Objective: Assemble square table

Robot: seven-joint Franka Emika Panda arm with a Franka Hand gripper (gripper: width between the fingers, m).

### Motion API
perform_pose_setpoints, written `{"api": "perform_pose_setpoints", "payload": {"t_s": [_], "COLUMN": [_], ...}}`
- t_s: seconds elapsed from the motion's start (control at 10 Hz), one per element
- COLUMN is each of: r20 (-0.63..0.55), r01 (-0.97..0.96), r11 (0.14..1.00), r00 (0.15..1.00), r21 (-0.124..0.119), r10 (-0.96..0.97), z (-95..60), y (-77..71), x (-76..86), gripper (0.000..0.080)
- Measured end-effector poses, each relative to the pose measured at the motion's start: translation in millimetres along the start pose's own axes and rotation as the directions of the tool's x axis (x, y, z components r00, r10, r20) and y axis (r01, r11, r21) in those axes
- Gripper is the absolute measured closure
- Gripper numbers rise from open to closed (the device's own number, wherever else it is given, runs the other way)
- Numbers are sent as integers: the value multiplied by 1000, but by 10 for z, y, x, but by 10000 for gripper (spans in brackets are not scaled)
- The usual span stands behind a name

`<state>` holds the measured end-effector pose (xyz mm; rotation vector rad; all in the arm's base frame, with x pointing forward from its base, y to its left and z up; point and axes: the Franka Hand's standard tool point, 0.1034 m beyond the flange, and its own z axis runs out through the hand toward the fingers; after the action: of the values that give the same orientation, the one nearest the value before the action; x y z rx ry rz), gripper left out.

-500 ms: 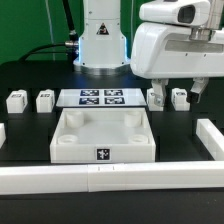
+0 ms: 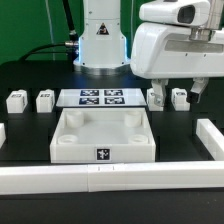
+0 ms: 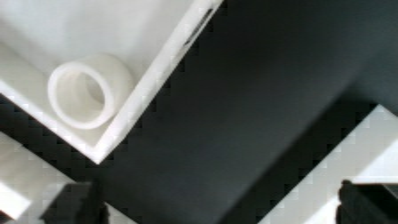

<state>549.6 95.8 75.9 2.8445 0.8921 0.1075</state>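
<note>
Now, exterior view: tabletop [image 2: 100, 140], white plastic, square, raised rim, lies centre, sockets up; nothing fitted. Four stubby tagged legs [image 2: 44, 100] stand loose beside the marker board [image 2: 100, 97]. My pincer [image 2: 180, 88]: jaws apart, empty, near the pair on that view's right. Wrist view: one smooth round socket [image 3: 84, 92] in the tabletop's corner; matte black table [image 3: 249, 130] beneath. All four legs are left to fit, I judge.

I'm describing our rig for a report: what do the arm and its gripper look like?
The arm is glossy white, built of rounded segments. Its gripper has a bulky white housing and two short pale fingers with dark pads, also visible as dark tips in the wrist view.
</note>
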Motion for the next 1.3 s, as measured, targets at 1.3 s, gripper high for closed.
{"api": "perform_pose_setpoints", "payload": {"t_s": [1.3], "r20": [5], "r01": [348], "r11": [932], "r00": [937], "r21": [103], "r10": [-350], "z": [89], "y": [353], "x": [-1366], "gripper": [150]}}
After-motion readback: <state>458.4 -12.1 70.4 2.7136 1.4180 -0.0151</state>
